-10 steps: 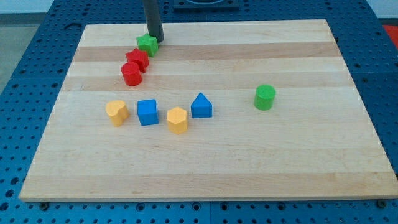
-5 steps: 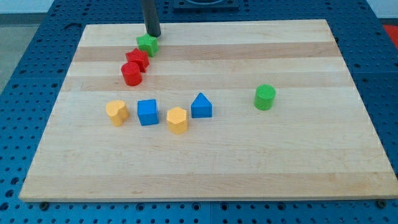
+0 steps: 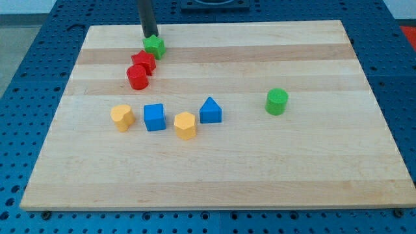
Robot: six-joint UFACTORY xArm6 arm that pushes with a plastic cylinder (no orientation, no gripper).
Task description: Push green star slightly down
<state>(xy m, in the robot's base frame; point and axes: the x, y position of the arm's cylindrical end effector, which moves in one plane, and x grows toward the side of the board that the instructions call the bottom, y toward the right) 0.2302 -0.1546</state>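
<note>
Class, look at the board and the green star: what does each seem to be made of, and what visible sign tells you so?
The board: pale wood with a smooth matte finish, shown by lengthwise grain and strips of differing tone. The green star: probably plastic or painted wood, since its colour is uniform and shows no grain; the picture leaves that open.

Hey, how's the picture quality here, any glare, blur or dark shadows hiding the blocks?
Camera view: lighting is even and soft, no glare on the wooden board; blocks cast only faint shadows. The green star and my tip, just above it toward the view's top, look sharp. The board's edges show perspective narrowing toward the top.
</note>
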